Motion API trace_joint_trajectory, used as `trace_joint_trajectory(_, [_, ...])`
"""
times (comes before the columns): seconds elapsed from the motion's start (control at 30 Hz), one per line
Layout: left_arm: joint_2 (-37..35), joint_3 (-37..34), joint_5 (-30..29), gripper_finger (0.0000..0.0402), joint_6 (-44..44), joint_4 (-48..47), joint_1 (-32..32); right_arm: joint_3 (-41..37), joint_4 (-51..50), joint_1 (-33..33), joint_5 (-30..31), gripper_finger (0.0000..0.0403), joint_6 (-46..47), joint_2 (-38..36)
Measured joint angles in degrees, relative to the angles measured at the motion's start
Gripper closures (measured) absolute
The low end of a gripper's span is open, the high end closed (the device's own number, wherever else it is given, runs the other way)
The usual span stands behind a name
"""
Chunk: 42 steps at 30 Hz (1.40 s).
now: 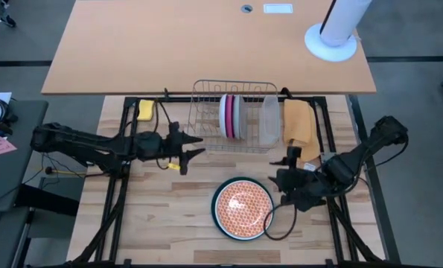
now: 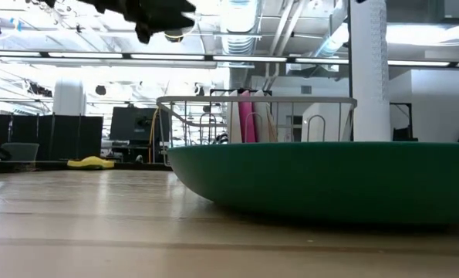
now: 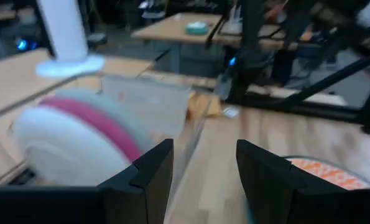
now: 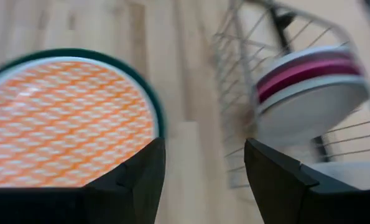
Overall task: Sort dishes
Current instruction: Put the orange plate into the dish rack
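At the centre of the overhead frame, a wire dish rack (image 1: 232,115) holds a white plate (image 1: 223,115), a magenta plate (image 1: 230,115) and a pale grey plate (image 1: 237,116) on edge. Lower centre, an orange-patterned plate (image 1: 243,206) lies stacked on a dark green plate (image 2: 329,179). The left gripper (image 1: 195,147), left of the rack, and the right gripper (image 1: 284,177), right of the stack, both have fingers apart and empty, so racking the orange plate likely comes next, needing a rim grasp.

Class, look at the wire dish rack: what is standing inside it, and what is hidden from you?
Inside the wire rack stand a magenta pink plate and a pale grey plate on edge, close together, with a clear plastic tub beside them. Their lower edges and any further plate between them are covered.
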Motion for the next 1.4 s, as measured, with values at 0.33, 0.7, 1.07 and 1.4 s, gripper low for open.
trace_joint_trajectory(0.33, [0.0, 0.0, -1.3, 0.0234, -1.9, 0.2, -10.8, -0.4, 0.9, 3.0, -6.1, 0.0184, 15.5, -0.1])
trace_joint_trajectory(0.7, [1.5, 0.2, -8.5, 0.0258, -3.6, 1.1, -19.9, -0.4, 5.0, 4.3, -6.2, 0.0184, 22.9, 4.0])
trace_joint_trajectory(1.07, [18.4, 15.3, -10.2, 0.0269, 1.0, -3.9, -24.1, -0.4, 5.3, 3.9, -25.6, 0.0184, 24.6, 13.3])
trace_joint_trajectory(1.4, [33.8, 30.4, -9.9, 0.0269, -4.2, -30.4, -24.2, -0.4, 5.0, 4.3, -29.1, 0.0184, 26.8, 15.7])
